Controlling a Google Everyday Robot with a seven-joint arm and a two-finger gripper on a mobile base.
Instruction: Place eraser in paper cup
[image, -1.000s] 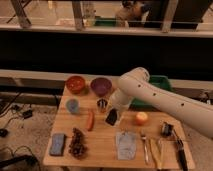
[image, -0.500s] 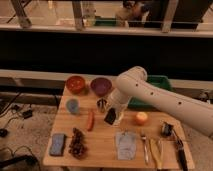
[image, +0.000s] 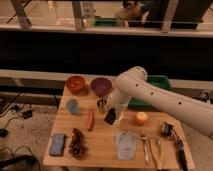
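1. The wooden desk (image: 102, 147) is seen from above and in front, and every item listed below is carried on it.
2. The white arm (image: 165, 97) is extended from the right edge of the view down to the middle of the desk.
3. A pale blue-grey cloth (image: 125, 145) is laid flat near the front edge.
4. A purple bowl (image: 101, 85) and an orange-red bowl (image: 75, 83) are set side by side at the rear.
5. A blue-grey sponge (image: 57, 143) is placed at the front left corner, with a dark cluster of grapes (image: 77, 143) just beside it.
6. A light blue cup (image: 73, 106) is positioned in front of the orange-red bowl.
7. The hand (image: 111, 117) is held well above the desk centre, between the carrot (image: 90, 120) and the orange fruit (image: 142, 118).
8. The eraser (image: 110, 117) is located at the hand, dark and tilted; whether it is gripped or merely beneath cannot be told.
9. A small dark metal cup (image: 102, 104) stands just behind the hand.
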